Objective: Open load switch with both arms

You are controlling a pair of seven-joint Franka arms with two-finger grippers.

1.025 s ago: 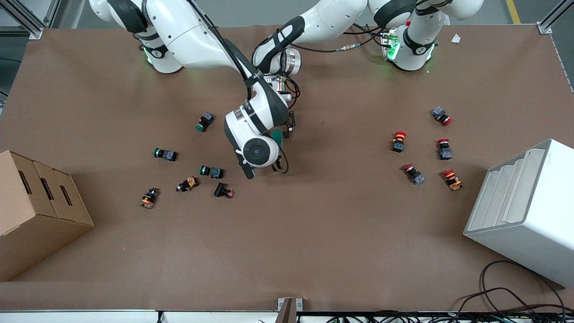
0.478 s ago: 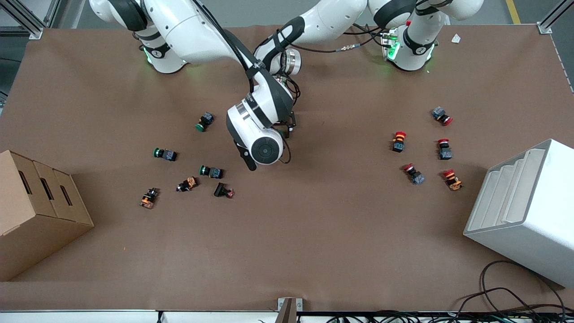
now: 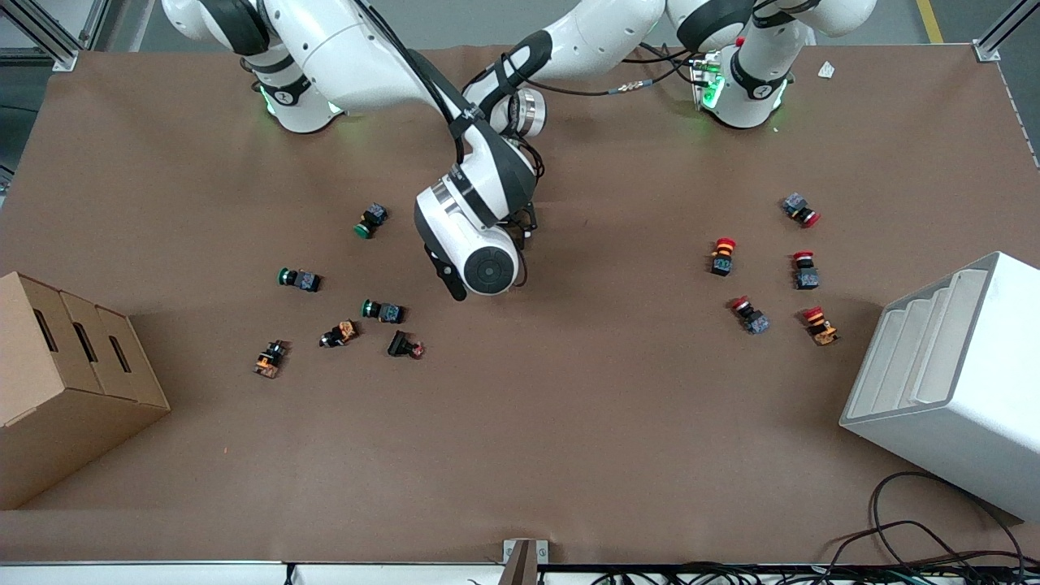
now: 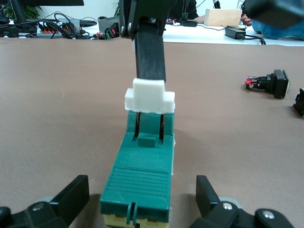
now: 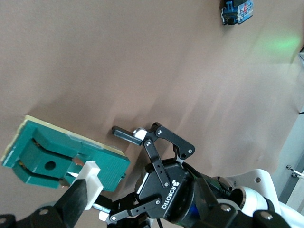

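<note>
Dark-green rectangular load switch (image 4: 142, 175): lay mid-bench (image 3: 569, 406), white toggle piece (image 4: 149, 97) met by right gripper (image 4: 151, 71) (grip untellable), flanked untouched by left gripper (image 4: 141, 186), jaws wide; seemingly mid-opening, needed bracing next.

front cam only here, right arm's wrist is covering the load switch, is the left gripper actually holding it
Observer: No. In the left wrist view the left gripper is open, its fingers on either side of the load switch with a gap on each side.
Operator: ok and the toggle
Observer: The white toggle stands raised above the green body, and the right gripper is right at it.
Operator: is the switch down on the table
Observer: Yes, the right wrist view shows it resting on the brown table.
</note>
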